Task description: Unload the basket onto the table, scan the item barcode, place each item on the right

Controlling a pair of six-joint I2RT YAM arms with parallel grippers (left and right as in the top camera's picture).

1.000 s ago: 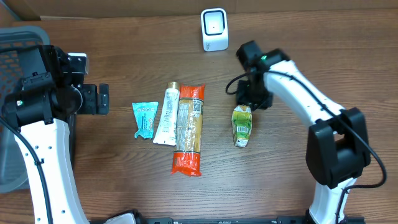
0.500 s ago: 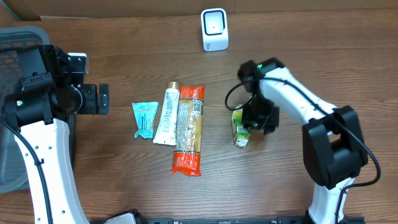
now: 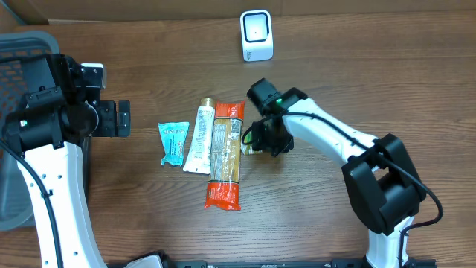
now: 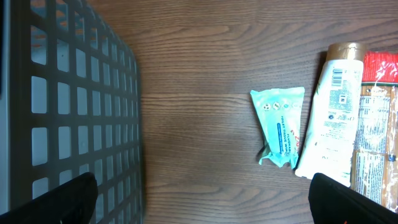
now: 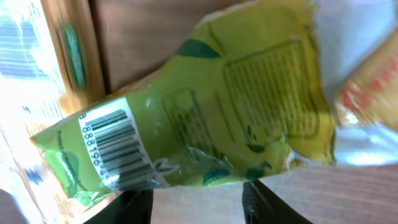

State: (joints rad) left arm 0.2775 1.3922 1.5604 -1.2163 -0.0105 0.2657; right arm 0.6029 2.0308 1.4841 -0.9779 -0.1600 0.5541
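Green pouch [image 5: 205, 106] was pushed along by my right claw [image 5: 199, 202], its barcode [image 5: 118, 149] showed, my left claw [image 4: 202, 196] hung released, spread wide above the counter [image 4: 199, 62].

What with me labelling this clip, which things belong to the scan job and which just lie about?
Job: pouch, pushed by the right gripper; scanner.
Lying about: teal packet; tube; orange pack; basket.

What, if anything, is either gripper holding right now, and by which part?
The right gripper holds nothing, it only pushes the green packet; exact contact is hidden. The left gripper holds nothing.
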